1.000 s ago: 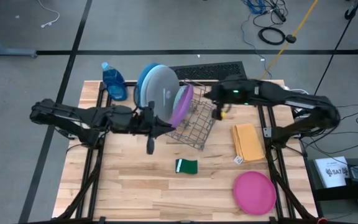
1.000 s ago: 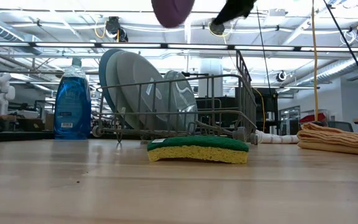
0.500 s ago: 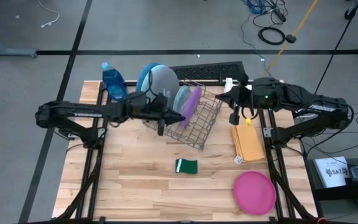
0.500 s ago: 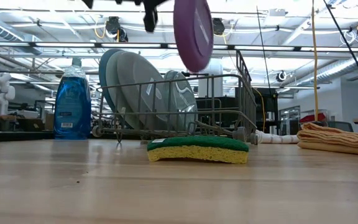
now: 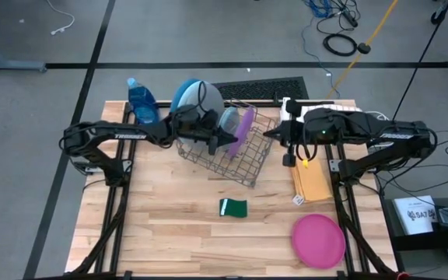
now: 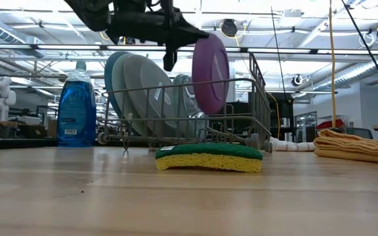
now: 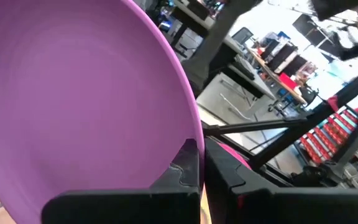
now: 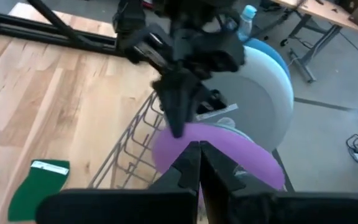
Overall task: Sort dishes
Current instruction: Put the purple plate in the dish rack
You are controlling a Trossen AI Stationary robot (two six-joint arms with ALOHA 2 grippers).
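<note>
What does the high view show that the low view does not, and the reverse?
Only the high view shows the pink plate on the table's near right corner and the right gripper, shut and empty. Only the low view shows the sponge's yellow underside. Both show the left gripper holding the purple plate edge-up over the wire rack.

Three plates (image 5: 201,105) stand in the rack (image 5: 243,159) at the table's (image 5: 169,225) back. The bottle (image 5: 141,101) stands left of it, the sponge (image 5: 233,208) before it, the cloth (image 5: 311,177) right.
</note>
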